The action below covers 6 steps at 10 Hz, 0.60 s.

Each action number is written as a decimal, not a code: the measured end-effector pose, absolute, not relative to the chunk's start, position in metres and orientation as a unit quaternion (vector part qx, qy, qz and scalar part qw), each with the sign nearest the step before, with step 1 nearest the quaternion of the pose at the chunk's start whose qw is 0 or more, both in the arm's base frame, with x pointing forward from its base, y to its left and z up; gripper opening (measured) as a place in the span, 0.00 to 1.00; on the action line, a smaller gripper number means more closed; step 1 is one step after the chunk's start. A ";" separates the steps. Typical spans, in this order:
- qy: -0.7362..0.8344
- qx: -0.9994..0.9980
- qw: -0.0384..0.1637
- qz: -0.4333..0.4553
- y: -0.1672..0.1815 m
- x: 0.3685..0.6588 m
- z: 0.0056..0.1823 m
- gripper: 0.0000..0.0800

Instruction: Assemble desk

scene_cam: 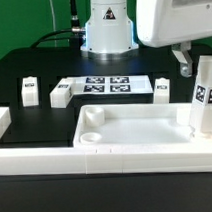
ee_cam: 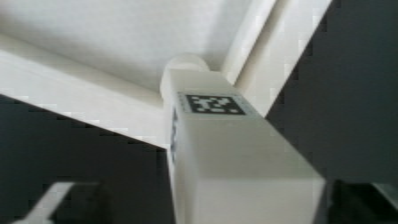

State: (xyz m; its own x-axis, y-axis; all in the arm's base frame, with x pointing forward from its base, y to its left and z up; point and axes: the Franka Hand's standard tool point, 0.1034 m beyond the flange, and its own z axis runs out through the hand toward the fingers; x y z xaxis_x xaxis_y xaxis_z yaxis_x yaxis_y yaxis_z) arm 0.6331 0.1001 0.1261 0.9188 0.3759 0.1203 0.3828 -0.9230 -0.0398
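The white tray-like tabletop (scene_cam: 135, 128) lies near the front of the black table. One tagged white leg (scene_cam: 205, 98) stands upright at the tabletop's corner on the exterior view's right. My gripper (scene_cam: 197, 56) hangs over the top of that leg. One grey finger (scene_cam: 180, 59) shows beside it. In the wrist view the same leg (ee_cam: 222, 140) runs down to the tabletop's rim (ee_cam: 71, 88). The gripper (ee_cam: 217, 208) is open, with a finger on either side of the leg. Three more legs (scene_cam: 30, 90) (scene_cam: 61, 93) (scene_cam: 161, 88) lie loose farther back.
The marker board (scene_cam: 106, 85) lies flat behind the tabletop, between the loose legs. A long white border wall (scene_cam: 46, 157) runs along the front and turns up at the exterior view's left (scene_cam: 3, 124). The arm's base (scene_cam: 109, 29) stands at the back.
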 end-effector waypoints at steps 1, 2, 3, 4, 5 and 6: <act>-0.193 -0.979 0.031 -0.055 0.100 0.633 0.125 0.58; -0.194 -0.979 0.032 -0.055 0.100 0.633 0.126 0.40; -0.194 -0.979 0.032 -0.055 0.100 0.633 0.126 0.36; -0.194 -0.979 0.032 -0.055 0.100 0.633 0.126 0.36; -0.192 -0.979 0.032 -0.055 0.101 0.633 0.126 0.36; -0.184 -0.981 0.032 -0.055 0.101 0.633 0.126 0.36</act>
